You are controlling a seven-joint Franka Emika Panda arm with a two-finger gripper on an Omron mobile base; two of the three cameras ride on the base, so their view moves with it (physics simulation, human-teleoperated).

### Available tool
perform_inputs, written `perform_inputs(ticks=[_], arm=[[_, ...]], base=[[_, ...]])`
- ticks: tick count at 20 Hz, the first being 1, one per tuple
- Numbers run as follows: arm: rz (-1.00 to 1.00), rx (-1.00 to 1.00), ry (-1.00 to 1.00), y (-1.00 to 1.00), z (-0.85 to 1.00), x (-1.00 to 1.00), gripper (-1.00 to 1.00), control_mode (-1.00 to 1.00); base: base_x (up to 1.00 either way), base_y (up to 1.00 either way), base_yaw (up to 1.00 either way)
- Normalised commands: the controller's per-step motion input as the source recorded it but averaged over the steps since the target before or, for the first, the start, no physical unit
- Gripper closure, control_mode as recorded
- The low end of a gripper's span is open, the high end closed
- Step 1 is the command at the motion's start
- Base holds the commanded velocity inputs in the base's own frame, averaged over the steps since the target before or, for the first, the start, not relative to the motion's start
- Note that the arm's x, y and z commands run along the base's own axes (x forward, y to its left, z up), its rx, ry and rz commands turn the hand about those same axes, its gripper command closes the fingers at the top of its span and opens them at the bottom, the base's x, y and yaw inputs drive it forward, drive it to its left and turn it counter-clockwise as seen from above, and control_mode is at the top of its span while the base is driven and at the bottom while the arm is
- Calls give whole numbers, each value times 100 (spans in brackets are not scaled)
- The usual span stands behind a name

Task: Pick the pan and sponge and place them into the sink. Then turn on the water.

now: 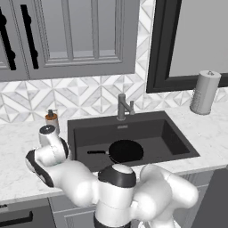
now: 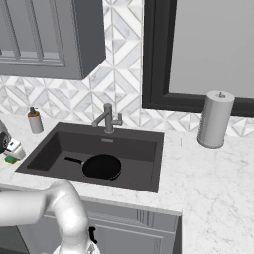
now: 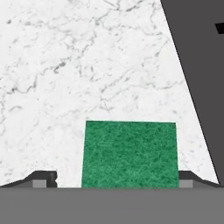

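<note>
The black pan (image 1: 126,151) (image 2: 101,166) lies flat on the floor of the dark sink (image 1: 133,127) (image 2: 134,144), its handle pointing left. No water falls from the grey faucet (image 1: 121,107) (image 2: 107,119). The sponge (image 3: 130,153) (image 2: 9,159) rests green side up on the white marble counter just left of the sink. My gripper (image 3: 116,180) (image 2: 11,149) is down over it, open, with one finger tip on each side of the sponge. The right tip sits close to the sponge's edge, and the left tip stands a little apart from it.
A small soap bottle (image 1: 52,119) (image 2: 34,120) stands on the counter behind the sponge, by the tiled wall. A paper towel roll (image 1: 205,92) (image 2: 215,119) stands right of the sink. Grey cabinets (image 1: 67,35) hang above. The sink's edge (image 3: 192,87) runs close beside the sponge.
</note>
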Motion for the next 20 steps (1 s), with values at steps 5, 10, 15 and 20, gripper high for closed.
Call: perform_inputs(ticks=[5,10,15,20], arm=[[4,0,0,2,-59,4,100,-100],[-1,0,0,-10,-64,-10,100,-100],[-15,0,0,-32,-42,-21,100,-100],[-28,0,0,-23,-5,-15,100,-100]], base=[[0,0,0],[0,0,0],[0,0,0],[0,0,0]])
